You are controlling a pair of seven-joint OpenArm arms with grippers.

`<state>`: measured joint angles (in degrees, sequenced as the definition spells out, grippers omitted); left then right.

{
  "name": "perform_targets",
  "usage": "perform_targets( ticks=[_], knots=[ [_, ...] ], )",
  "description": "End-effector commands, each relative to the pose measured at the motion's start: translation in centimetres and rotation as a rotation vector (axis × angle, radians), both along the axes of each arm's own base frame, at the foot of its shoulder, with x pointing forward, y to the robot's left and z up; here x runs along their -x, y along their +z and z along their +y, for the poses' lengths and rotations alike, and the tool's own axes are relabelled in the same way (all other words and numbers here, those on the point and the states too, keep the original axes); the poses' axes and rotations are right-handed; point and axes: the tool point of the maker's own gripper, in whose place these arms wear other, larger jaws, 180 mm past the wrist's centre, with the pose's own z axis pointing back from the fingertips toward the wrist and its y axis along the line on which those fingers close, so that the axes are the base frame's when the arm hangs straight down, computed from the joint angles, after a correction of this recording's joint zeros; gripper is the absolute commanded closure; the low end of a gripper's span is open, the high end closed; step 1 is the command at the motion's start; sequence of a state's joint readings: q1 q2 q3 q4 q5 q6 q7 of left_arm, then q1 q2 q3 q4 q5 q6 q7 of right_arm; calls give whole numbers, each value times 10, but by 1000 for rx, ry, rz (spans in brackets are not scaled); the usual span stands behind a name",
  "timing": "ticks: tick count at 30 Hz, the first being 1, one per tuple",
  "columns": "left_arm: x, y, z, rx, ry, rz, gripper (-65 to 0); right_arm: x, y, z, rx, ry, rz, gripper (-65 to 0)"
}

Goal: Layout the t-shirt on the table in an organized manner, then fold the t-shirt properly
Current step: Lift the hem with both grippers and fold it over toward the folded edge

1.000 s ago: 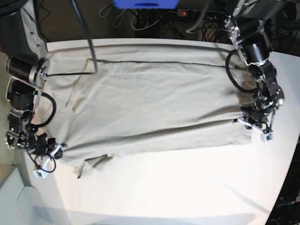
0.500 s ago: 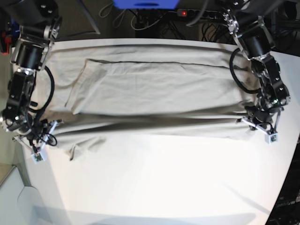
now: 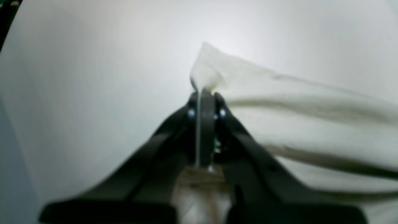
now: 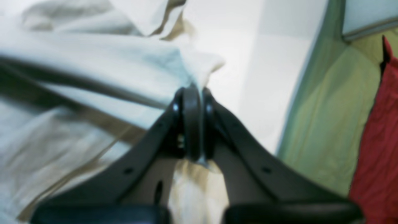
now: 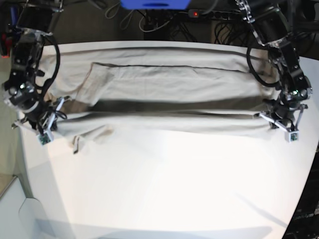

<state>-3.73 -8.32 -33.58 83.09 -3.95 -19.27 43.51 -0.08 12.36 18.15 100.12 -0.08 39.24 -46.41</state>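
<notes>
The beige-grey t-shirt (image 5: 174, 84) lies spread sideways over the far half of the white table (image 5: 164, 189). Its near edge is stretched taut between my two grippers, and a dark shadow runs under the raised fold. At the right of the base view, my left gripper (image 5: 271, 119) is shut on a corner of the cloth. The left wrist view shows that pinch up close: left gripper (image 3: 203, 93), t-shirt (image 3: 295, 102). On the left, my right gripper (image 5: 54, 115) is shut on the opposite end, right gripper (image 4: 192, 88) biting the t-shirt (image 4: 108, 62). A sleeve (image 5: 84, 137) droops near it.
Past the table's far edge are a blue object (image 5: 154, 4), a power strip (image 5: 199, 13) and cables. The table's curved edge (image 5: 301, 194) runs down the right. In the right wrist view, a green floor (image 4: 326, 124) and red cloth (image 4: 376, 140) lie beyond the table edge.
Both grippers have carried the shirt's near edge toward the far side, pulling it straight. The right arm rose from the near left corner, and the fold now lies higher on the table.
</notes>
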Motion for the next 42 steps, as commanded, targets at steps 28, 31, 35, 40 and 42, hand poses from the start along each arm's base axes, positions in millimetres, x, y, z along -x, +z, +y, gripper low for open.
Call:
perform_targets(
  ticks=[28, 31, 35, 40, 42],
  knots=[
    [53, -1, 9, -75, 1, 56, -3, 67, -17, -4, 48, -5, 96, 0],
    [59, 0, 20, -71, 45, 55, -3, 68, -17, -4, 48, -5, 98, 0],
    [63, -1, 26, -73, 59, 62, -3, 74, -22, -3, 48, 1, 116, 0],
    [74, -11, 24, -65, 60, 90, -3, 80, -28, -1, 40, -2, 135, 0],
    [81, -17, 22, -63, 53, 110, -3, 83, -30, -1, 40, 0, 144, 0]
  ],
)
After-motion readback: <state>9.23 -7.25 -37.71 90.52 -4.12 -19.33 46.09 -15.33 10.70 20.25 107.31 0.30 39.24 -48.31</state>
